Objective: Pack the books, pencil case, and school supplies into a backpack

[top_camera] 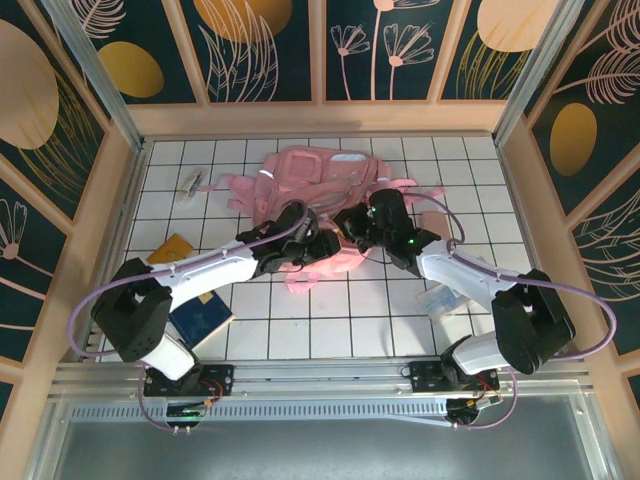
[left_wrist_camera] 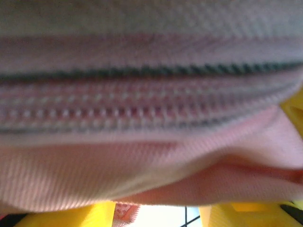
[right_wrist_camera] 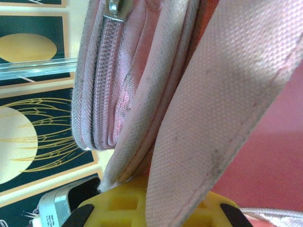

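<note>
Your table [top_camera: 300, 330] stock, counted:
- pink backpack [top_camera: 320, 175]: one
- dark blue book [top_camera: 203, 320]: one
- orange pad [top_camera: 172, 247]: one
- small grey-white piece [top_camera: 190, 185]: one
- pale blue flat item [top_camera: 440, 300]: one

From above, the left gripper [top_camera: 327, 243] and right gripper [top_camera: 358, 223] sink their tips into the pink backpack [top_camera: 312, 178]; how the left jaws stand is hidden. The left arm [top_camera: 200, 270] covers part of the dark blue book [top_camera: 205, 318] and a corner of the orange pad [top_camera: 170, 247]. Far left, a grey-white piece [top_camera: 190, 184] is too small to identify. The left wrist view blurs a zipper [left_wrist_camera: 142, 113], with yellow fingers [left_wrist_camera: 61, 215] cut off below. In the right wrist view, a strap [right_wrist_camera: 213, 109] clamped in the right gripper hides its tips.
</note>
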